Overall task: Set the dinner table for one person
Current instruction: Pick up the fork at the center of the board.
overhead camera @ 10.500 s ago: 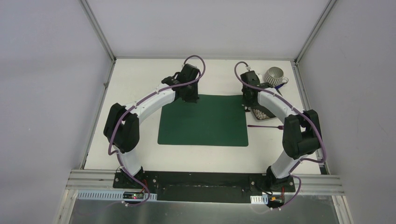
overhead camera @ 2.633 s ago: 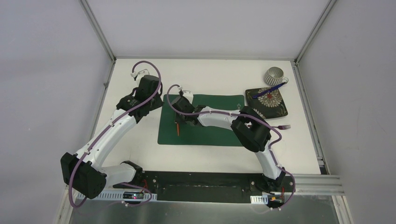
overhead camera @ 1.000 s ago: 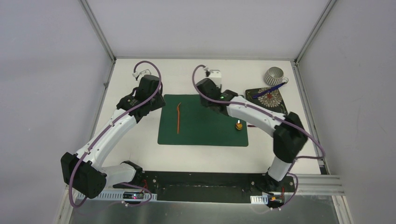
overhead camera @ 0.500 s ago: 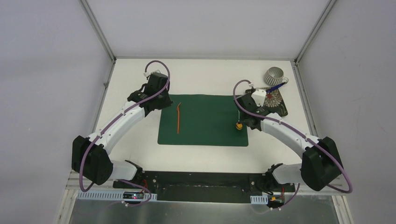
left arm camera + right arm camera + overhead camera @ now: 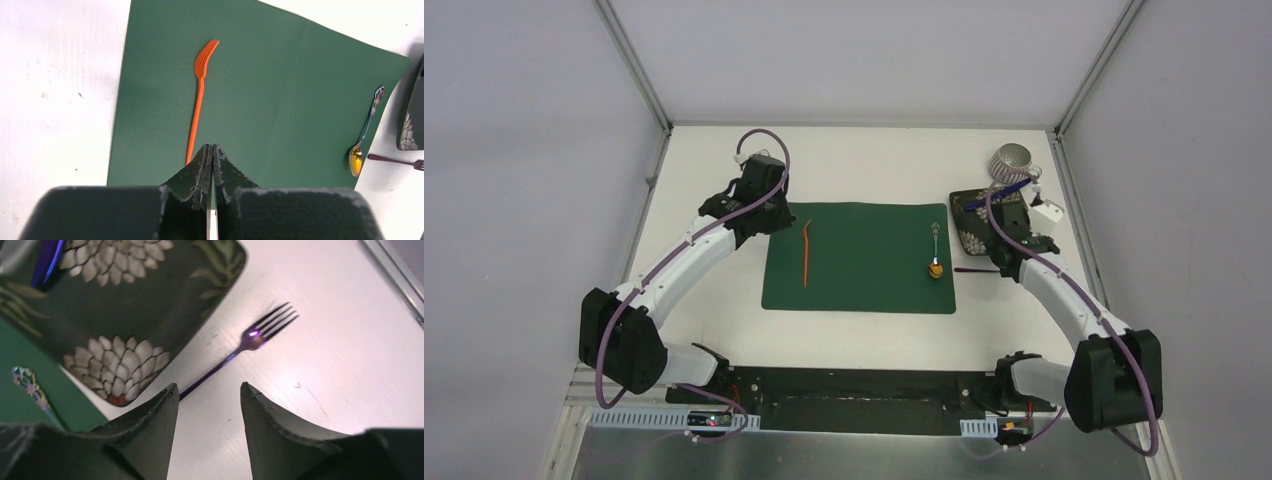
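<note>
Two utensils — orange fork (image 5: pixel 204 57), spoon (image 5: pixel 355 161) — flank the bare middle of the green placemat (image 5: pixel 280 90) centred on the white worktop (image 5: pixel 714 320), presumably reserved for the floral plate (image 5: pixel 150 305); my left end effector (image 5: pixel 210 148) hangs shut, empty, my right end effector (image 5: pixel 209 387) hovers open, empty, near the purple fork (image 5: pixel 252 337).

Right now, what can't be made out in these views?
Top view: right arm covers much of the plate and the tines of the purple fork; cup interior too small.
Left wrist: handle end of the orange fork hidden behind the shut left gripper; plate cut off by right edge.
Right wrist: bowl of the spoon hidden behind the right gripper; blue utensil cut off at top.
</note>
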`<state>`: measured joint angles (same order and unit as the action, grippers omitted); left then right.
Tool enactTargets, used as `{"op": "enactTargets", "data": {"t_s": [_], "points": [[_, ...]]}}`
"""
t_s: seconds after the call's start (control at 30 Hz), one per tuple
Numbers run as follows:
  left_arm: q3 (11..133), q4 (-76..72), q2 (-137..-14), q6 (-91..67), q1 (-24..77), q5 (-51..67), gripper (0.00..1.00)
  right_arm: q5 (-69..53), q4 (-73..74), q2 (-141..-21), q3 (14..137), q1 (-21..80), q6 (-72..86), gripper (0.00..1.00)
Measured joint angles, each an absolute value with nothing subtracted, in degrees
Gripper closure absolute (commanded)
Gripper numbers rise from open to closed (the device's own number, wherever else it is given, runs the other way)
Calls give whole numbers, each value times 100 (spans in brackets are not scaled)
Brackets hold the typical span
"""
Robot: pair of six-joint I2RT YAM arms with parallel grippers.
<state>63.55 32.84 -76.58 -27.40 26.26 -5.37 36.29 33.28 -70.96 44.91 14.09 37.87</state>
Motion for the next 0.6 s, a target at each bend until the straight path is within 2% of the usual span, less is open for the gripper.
{"op": "enactTargets", "data": {"t_s": [0.27, 0.6], "points": [[6361, 2978, -8034, -2733, 2626, -290, 95, 3496, 3461, -5743, 3726, 506, 4053, 50], [6305, 2449, -8259, -2803, 2626, 47, 95, 2838, 3798, -4766, 3144, 176, 4762, 50]]}}
